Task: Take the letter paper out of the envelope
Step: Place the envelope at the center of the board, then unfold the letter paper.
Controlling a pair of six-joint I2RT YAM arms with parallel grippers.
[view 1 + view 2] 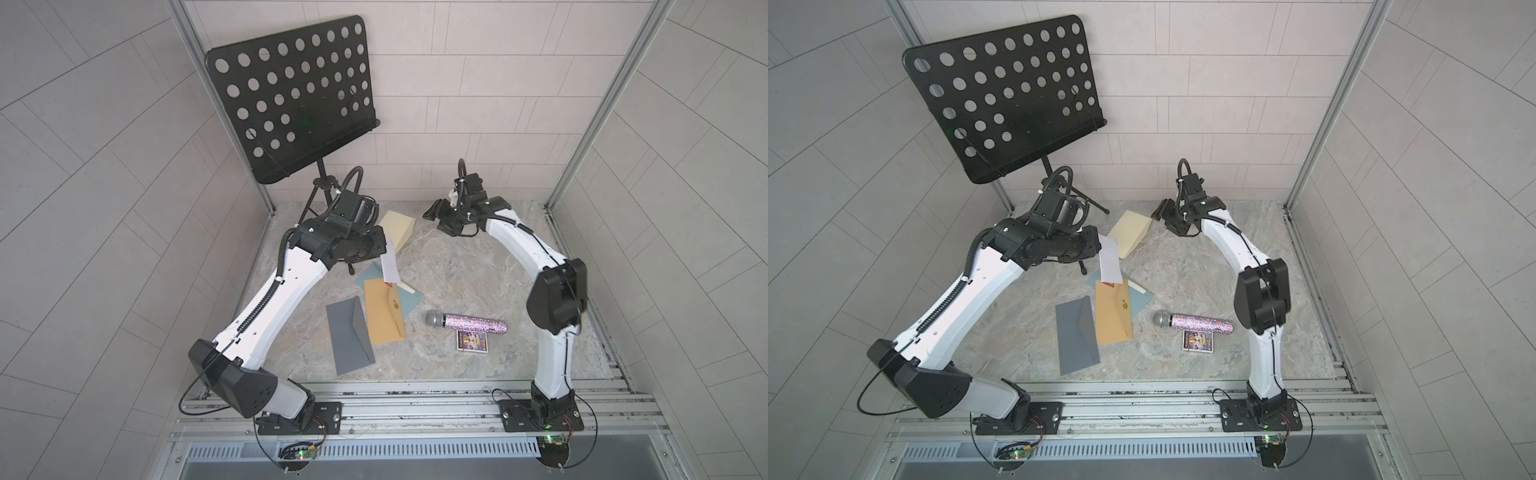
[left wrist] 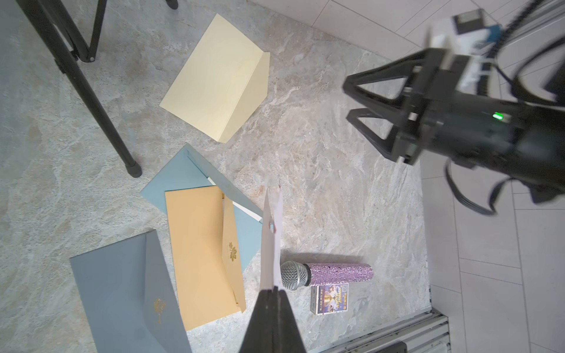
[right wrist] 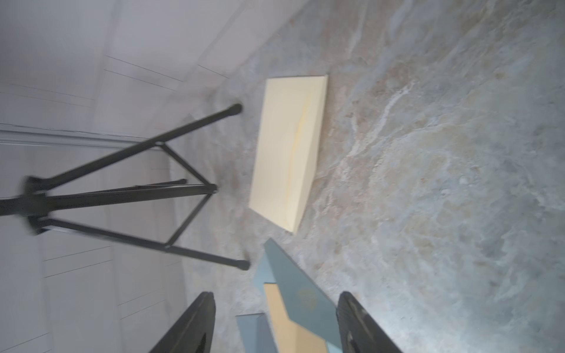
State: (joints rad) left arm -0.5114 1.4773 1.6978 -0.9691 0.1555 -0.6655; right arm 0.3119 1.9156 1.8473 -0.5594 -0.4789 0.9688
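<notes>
Letter paper [image 1: 390, 268] pinched in left jaws, hanging over teal envelope [image 1: 370, 273] and orange envelope [image 1: 380, 320] on desk [image 1: 478, 270]. Right jaws spread wide, empty, raised above desk near cream envelope [image 1: 398, 227].

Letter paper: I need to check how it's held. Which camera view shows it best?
A top view: the letter paper shows its broad face, hanging from the left gripper. The left wrist view sees it only edge-on; the right wrist view misses it.
</notes>
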